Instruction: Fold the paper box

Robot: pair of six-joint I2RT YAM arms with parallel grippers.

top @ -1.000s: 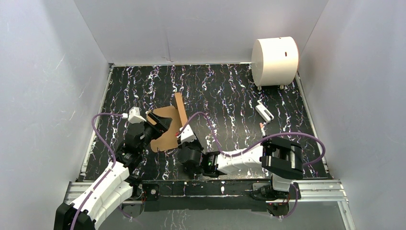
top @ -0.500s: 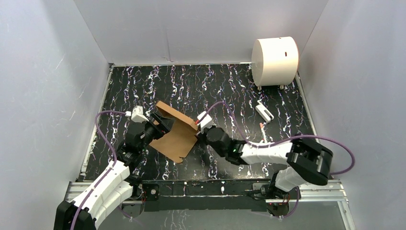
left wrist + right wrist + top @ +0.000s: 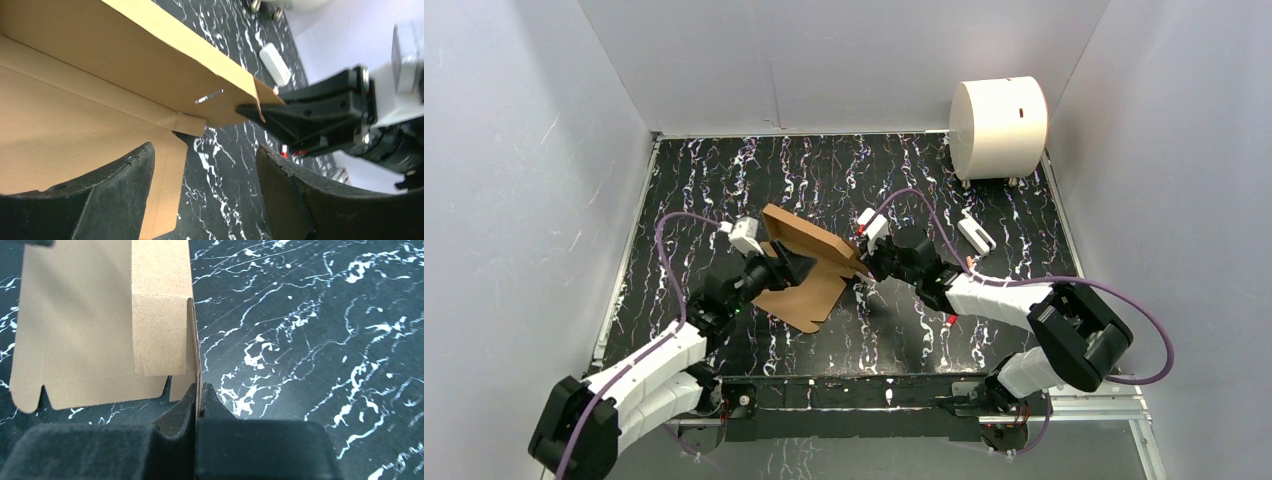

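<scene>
Cardboard, plain brown and thin, with a matte fibrous face, sharp crease lines and small rounded notches in its flaps, makes up the paper box [image 3: 809, 295]. It is at the middle of the black, white-veined table [image 3: 924, 190], between the two arms. One long panel stands raised along a crease and the other slopes down toward the near edge. The right end effector [image 3: 199, 392] is pinched together on the thin edge of the raised panel. The left end effector [image 3: 205, 150] has its jaws apart at the box's left side, with one rough black finger [image 3: 115, 190] over the lower panel. Whether that finger touches the panel I cannot tell.
</scene>
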